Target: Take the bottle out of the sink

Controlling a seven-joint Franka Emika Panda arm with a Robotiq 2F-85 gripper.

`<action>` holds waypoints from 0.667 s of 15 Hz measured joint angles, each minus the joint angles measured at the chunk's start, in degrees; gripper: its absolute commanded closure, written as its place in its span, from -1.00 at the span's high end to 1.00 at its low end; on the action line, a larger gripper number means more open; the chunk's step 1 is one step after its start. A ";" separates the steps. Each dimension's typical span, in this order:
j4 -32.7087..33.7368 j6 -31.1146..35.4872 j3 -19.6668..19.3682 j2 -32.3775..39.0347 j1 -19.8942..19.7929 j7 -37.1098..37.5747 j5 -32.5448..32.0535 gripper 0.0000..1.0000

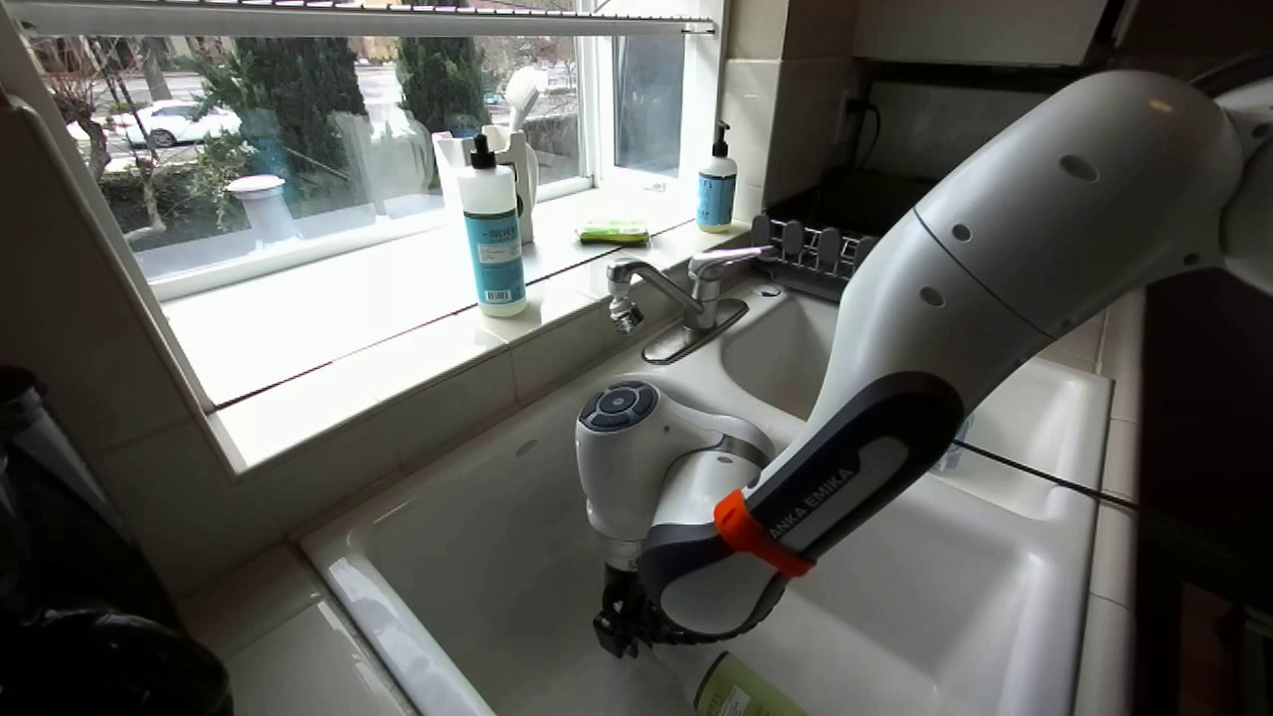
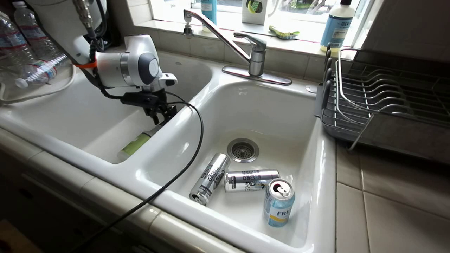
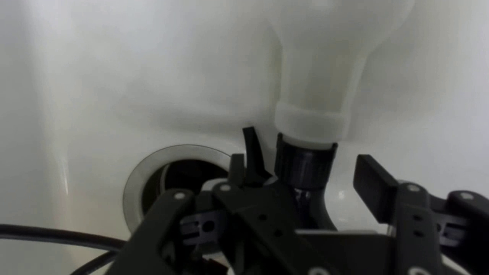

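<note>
Bottle (image 2: 139, 142) lies on its side in the sink (image 1: 477, 517), neck toward the gripper (image 3: 301, 169); jaws stand apart, gripping nothing, collar (image 3: 307, 166) showing between; long axis crosses their closing line

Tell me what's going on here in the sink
A robot arm reaches into the sink, where a bottle lies on its side. In the wrist view, the tool is open, its fingers on either side of the black sprayer, with a gap showing at one finger. So it doesn't seem to have gripped the bottle yet; taking it out of the sink looks like the goal.
</note>
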 measured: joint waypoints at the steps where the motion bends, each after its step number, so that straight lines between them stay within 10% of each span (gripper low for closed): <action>1: 0.00 0.56 -0.21 0.05 0.21 0.13 0.00 -0.21; 5: 0.04 1.86 -0.78 0.26 0.89 0.49 0.00 -0.77; 10: 0.14 6.22 -1.08 0.51 1.48 0.81 0.21 -0.78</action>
